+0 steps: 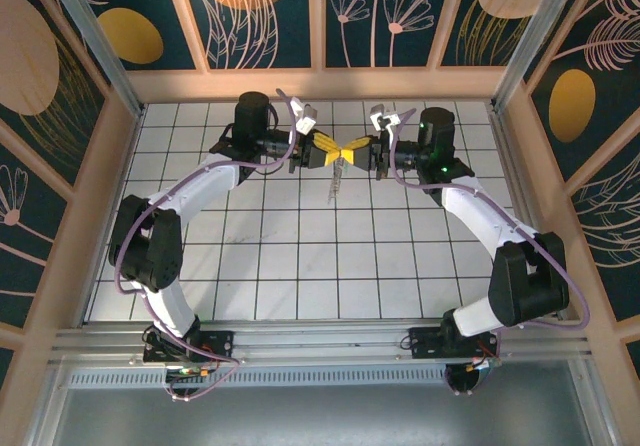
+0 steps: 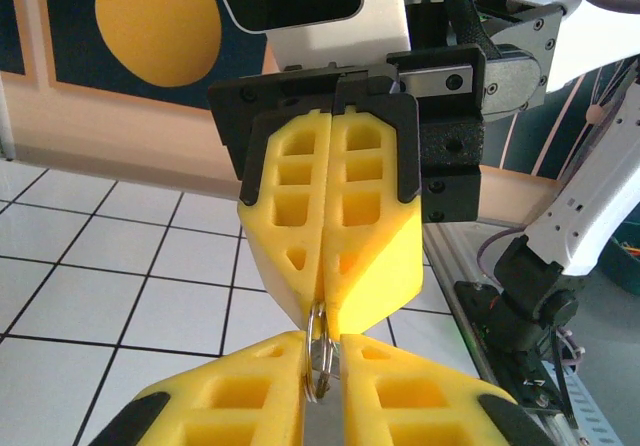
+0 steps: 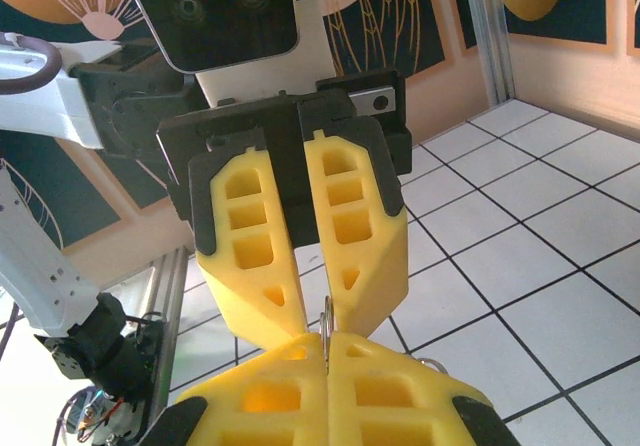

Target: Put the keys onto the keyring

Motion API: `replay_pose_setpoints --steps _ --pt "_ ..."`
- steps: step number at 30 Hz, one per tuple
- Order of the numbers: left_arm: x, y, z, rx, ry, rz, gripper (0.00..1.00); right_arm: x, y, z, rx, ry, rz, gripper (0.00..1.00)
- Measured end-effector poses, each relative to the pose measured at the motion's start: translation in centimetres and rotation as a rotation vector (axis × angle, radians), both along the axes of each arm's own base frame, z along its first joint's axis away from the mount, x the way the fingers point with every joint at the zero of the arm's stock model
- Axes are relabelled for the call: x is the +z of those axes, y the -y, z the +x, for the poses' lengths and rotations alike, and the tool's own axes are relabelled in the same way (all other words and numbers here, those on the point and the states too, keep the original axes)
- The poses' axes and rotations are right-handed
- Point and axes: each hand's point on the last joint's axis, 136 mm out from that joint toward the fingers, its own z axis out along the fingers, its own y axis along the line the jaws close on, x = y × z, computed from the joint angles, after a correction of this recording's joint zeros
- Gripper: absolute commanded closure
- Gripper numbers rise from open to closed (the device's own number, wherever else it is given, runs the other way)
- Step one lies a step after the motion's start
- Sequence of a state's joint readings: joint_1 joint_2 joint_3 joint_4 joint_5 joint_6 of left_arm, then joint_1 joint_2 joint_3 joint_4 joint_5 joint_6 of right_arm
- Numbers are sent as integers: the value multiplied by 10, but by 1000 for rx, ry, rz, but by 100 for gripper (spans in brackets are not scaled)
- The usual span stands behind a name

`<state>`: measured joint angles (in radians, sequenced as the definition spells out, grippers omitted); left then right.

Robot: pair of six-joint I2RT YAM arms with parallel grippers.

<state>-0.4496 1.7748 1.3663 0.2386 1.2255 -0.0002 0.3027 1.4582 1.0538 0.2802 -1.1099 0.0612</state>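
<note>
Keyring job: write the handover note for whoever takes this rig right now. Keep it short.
Right gripper: shut on the keyring, holding it in the air above the tiled table.
Left gripper: tip to tip with the right, jaws narrow around the same ring. A small gap shows, so a firm pinch cannot be confirmed.
A thin pale piece hangs below the tips, too small to identify.
Done: the ring is off the table, between both arms.
Left: it cannot be told whether any of the keys is threaded. Check that first, then thread them.
</note>
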Motion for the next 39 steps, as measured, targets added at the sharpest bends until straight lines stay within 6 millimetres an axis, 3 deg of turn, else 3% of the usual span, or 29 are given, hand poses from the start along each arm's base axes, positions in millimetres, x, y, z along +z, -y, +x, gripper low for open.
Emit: replay_pose_setpoints --steps 8,11,15,18,26,39 --pt "0 0 0 -9 -3 -1 100 0 -1 -1 12 1 3 100" --pt "-2 1 0 -9 -11 2 100 -1 -1 0 13 -2 3 100" --pt "-2 2 1 -4 -10 1 100 -2 0 1 8 -10 3 71" --pt "0 8 0 3 -2 -6 100 1 2 5 -13 -9 9 63" --pt "-3 10 6 63 -5 -28 100 7 27 7 -108 8 46 61" --pt "14 6 4 94 6 -95 100 15 24 -2 -95 23 104 60"
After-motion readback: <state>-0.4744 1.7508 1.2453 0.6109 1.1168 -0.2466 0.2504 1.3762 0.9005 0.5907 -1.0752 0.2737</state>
